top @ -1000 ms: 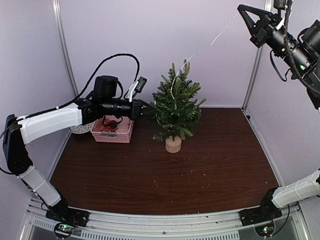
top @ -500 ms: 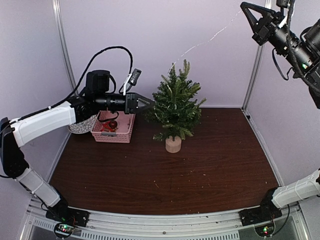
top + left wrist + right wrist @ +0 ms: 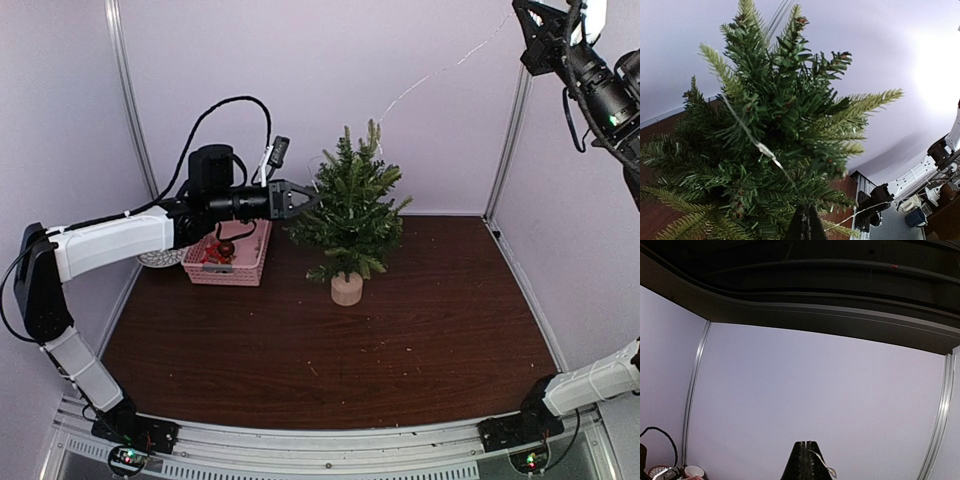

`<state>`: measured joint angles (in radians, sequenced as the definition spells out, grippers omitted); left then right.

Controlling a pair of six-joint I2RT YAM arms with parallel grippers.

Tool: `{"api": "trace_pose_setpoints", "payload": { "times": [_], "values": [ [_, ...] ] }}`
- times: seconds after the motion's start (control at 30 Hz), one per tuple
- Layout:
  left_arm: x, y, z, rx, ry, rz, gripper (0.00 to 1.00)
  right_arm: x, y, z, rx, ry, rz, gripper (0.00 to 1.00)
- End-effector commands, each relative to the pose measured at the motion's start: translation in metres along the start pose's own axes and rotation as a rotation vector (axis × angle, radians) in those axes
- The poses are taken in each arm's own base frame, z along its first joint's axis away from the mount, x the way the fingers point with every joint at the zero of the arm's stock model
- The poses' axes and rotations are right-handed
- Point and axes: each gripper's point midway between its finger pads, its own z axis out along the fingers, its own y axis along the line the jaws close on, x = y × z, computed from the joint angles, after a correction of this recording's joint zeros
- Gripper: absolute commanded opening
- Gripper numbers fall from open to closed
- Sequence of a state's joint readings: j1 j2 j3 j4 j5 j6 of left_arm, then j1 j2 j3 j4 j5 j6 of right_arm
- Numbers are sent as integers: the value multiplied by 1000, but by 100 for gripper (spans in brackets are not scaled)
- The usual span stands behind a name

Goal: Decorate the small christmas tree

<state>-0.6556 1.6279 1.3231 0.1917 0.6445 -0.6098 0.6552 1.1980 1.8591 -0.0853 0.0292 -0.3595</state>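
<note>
The small christmas tree stands on its pale stump toward the back of the table, and decorating it has barely started. The only trimming on the tree is a thin wire. It crosses the upper branches, leaves the tree near its top and climbs in a fairly straight line to the right gripper, high above and well to the right of the tree. That gripper's fingers are pressed together, apparently on the wire's end.

The left gripper is at the tree's upper left side, its tips in the needles. Its fingers are also together. In the left wrist view the wire runs down to their tips, so it looks pinched there too.

Most of the wire is in the air rather than on the branches, so winding it around appears to be the job in hand. The red ornaments remain in the pink basket just left of the tree.

In front of the tree and to its right there is open tabletop. Behind it the back wall is close. The right gripper is up well in front of the corner post, and there is open room above and to the right of the tree.
</note>
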Motion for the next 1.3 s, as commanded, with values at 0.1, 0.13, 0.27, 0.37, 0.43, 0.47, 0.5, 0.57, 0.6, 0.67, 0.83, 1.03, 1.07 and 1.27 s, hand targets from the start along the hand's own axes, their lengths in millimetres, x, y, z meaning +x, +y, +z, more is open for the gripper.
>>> {"api": "trace_pose_setpoints", "payload": {
  "times": [0.1, 0.13, 0.27, 0.37, 0.43, 0.47, 0.5, 0.57, 0.6, 0.67, 0.83, 1.03, 1.07, 1.27],
  "values": [
    [-23, -4, 13, -61, -101, 107, 0, 25, -34, 9, 179, 61, -108, 0],
    [-22, 0, 13, -82, -107, 106, 0, 28, -37, 11, 193, 69, -117, 0],
    [-21, 12, 9, -146, -135, 99, 0, 40, -51, 19, 244, 94, -150, 0],
    [-19, 17, 9, -182, -152, 97, 0, 47, -59, 25, 265, 106, -166, 0],
    [-17, 19, 10, -198, -158, 110, 0, 50, -65, 28, 286, 112, -181, 0],
    [-17, 20, 11, -205, -160, 113, 0, 52, -69, 30, 295, 115, -189, 0],
    [-16, 21, 12, -206, -162, 114, 0, 53, -72, 32, 303, 116, -195, 0],
    [-16, 20, 12, -196, -176, 115, 0, 51, -79, 34, 318, 110, -198, 0],
    [-17, 18, 11, -186, -184, 119, 0, 50, -82, 36, 321, 110, -200, 0],
    [-20, 11, 11, -152, -200, 128, 0, 48, -83, 36, 316, 102, -189, 0],
    [-27, -5, 9, -73, -236, 141, 0, 44, -82, 32, 300, 89, -172, 0],
    [-30, -16, 9, 14, -260, 131, 0, 24, -86, 18, 303, 42, -140, 0],
    [-32, -19, 8, 36, -269, 130, 0, 18, -86, 16, 300, 30, -132, 0],
    [-39, -19, 4, 58, -299, 105, 0, 3, -87, 9, 298, 0, -121, 0]
  ]
}}
